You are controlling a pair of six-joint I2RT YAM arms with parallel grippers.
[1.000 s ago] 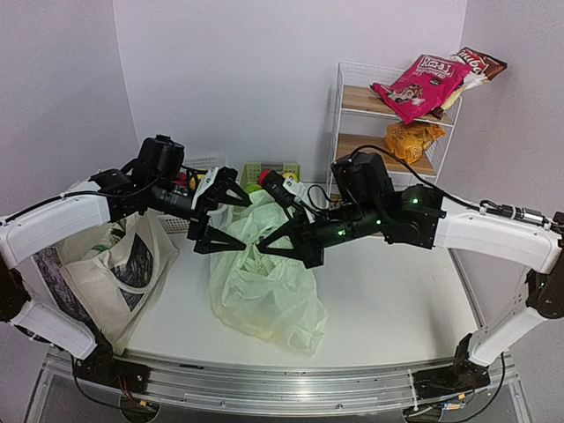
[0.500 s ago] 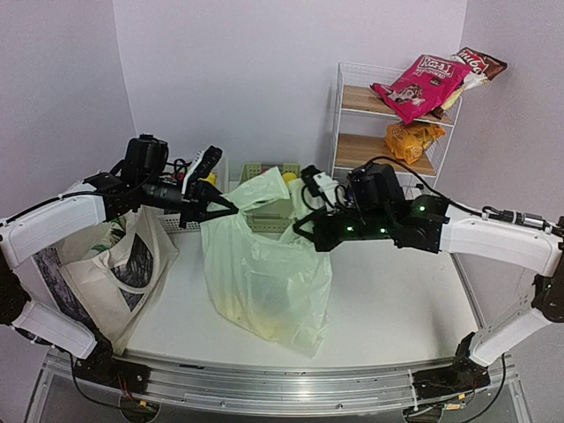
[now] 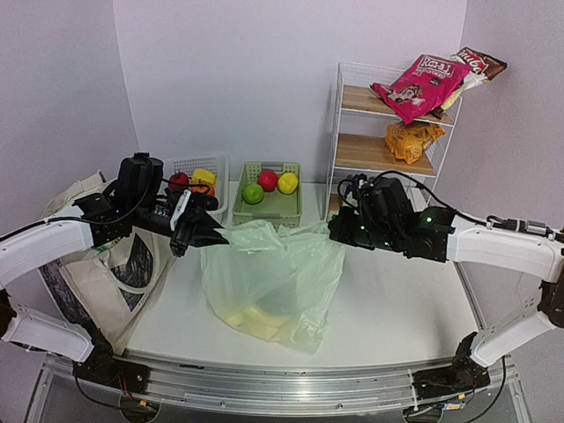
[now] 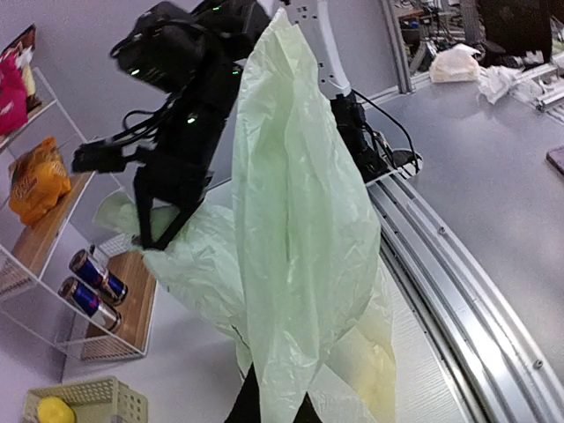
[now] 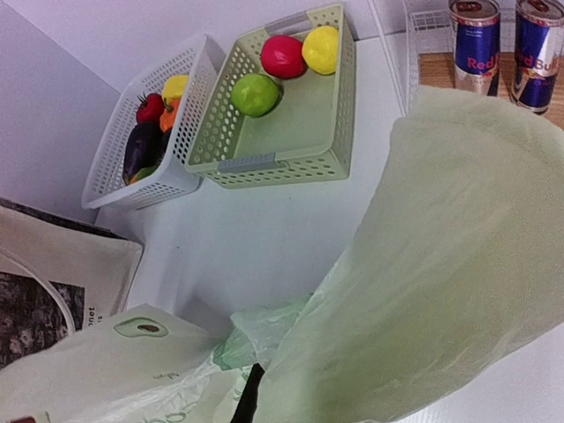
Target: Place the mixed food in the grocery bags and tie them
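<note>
— At the left top corner of the pale-green plastic bag [image 3: 273, 286], your left end effector [image 3: 211, 238] is clamped shut on the film; your right end effector [image 3: 335, 231] pinches the opposite corner.
— And the bag itself?
— On the worktop [image 3: 405, 300], stretched between them. Thin, limp, slippery, I'd judge: hold the bunched corners.

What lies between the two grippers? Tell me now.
The pale-green plastic bag, its mouth stretched from left gripper to right gripper; the top view shows it.
</note>
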